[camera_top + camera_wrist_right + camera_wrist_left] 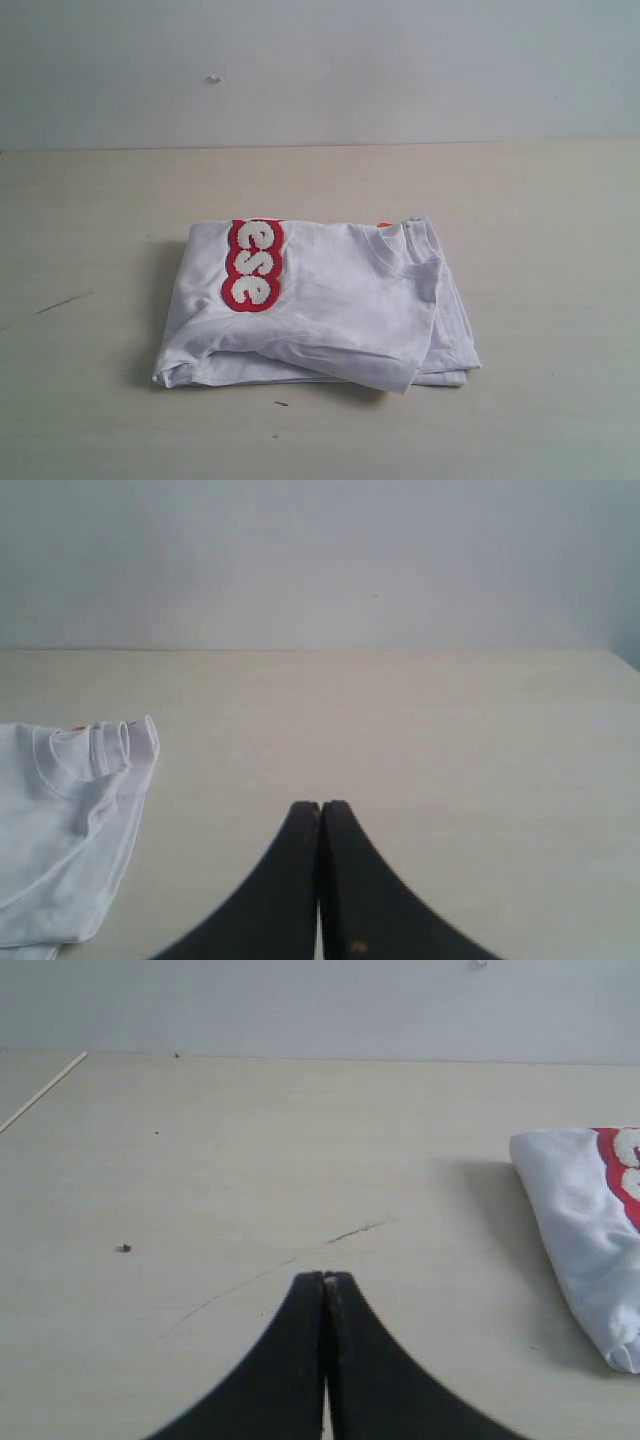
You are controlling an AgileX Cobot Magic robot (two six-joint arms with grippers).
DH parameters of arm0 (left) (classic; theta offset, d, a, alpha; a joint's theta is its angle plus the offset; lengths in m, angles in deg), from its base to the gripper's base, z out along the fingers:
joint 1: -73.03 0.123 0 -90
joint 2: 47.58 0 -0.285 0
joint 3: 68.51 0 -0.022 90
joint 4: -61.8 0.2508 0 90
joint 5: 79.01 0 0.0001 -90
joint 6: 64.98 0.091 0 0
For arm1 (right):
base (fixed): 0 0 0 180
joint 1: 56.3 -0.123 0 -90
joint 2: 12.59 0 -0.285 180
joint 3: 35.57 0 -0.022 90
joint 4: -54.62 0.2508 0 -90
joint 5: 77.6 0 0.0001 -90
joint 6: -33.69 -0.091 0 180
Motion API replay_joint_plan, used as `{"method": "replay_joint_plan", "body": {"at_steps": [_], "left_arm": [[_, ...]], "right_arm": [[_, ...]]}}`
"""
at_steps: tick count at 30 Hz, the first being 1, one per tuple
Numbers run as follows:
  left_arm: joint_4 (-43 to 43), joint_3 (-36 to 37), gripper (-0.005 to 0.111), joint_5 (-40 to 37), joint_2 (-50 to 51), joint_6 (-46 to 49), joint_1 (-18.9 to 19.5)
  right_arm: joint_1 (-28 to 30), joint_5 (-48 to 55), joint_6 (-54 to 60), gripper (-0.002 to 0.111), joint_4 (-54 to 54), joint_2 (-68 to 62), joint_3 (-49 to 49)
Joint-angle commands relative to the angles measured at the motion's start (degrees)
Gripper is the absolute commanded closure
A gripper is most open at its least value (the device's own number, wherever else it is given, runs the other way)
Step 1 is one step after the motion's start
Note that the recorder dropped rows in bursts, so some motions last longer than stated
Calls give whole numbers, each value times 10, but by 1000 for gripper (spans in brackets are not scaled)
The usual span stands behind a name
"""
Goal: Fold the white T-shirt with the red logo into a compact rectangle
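Observation:
The white T-shirt (330, 305) lies folded into a rough rectangle in the middle of the table. Its red logo (252, 263) runs along the top layer near the left side, showing the letters "ese". The ribbed neck (405, 255) and a bit of orange tag (384, 224) sit at the far right corner. No arm appears in the exterior view. My left gripper (325, 1278) is shut and empty over bare table, with the shirt's edge (580, 1230) off to one side. My right gripper (320, 806) is shut and empty too, the shirt's collar (100, 745) lying apart from it.
The pale wooden table (540, 200) runs back to a plain light wall (320, 70). A thin dark scratch (355, 1230) and a small dark speck (124, 1248) mark the table near the left gripper.

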State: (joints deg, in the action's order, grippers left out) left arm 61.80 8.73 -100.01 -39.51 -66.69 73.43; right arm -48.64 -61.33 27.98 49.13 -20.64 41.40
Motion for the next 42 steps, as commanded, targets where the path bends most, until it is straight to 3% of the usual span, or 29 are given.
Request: {"method": "replay_joint_plan", "body": {"at_steps": [1,8,42], "left_arm": [[0,0,107,7,-3,-3,2],[0,0,107,7,-3,-3,2],[0,0,107,7,-3,-3,2]], "right_arm": [[3,1,7,108,11,3,2],[3,1,87,108,71,3,2],[3,8,61,108,70,3,2]]}}
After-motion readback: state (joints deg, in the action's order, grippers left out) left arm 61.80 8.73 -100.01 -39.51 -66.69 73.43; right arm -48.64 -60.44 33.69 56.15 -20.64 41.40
